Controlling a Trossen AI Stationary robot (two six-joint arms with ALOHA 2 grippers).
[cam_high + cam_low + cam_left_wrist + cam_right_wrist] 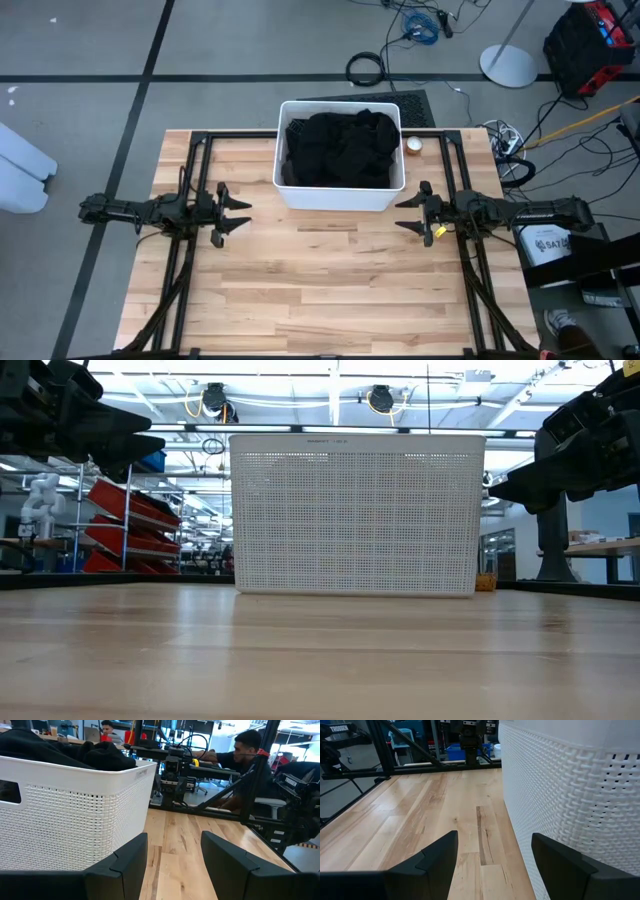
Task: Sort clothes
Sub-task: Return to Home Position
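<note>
Black clothes [339, 148] lie heaped inside the white plastic bin [338, 196] at the table's far middle; they also show over the bin's rim in the left wrist view [75, 751]. The pink, khaki, olive and blue garments are out of view. My left gripper [243, 212] is open and empty, left of the bin, above the table. My right gripper [402, 213] is open and empty, right of the bin.
The bin's perforated wall [357, 515] fills the middle of the low view. A small round tan object [413, 145] sits beside the bin's far right corner. Bare wooden tabletop [330, 290] lies in front of the bin. People show beyond the table [240, 760].
</note>
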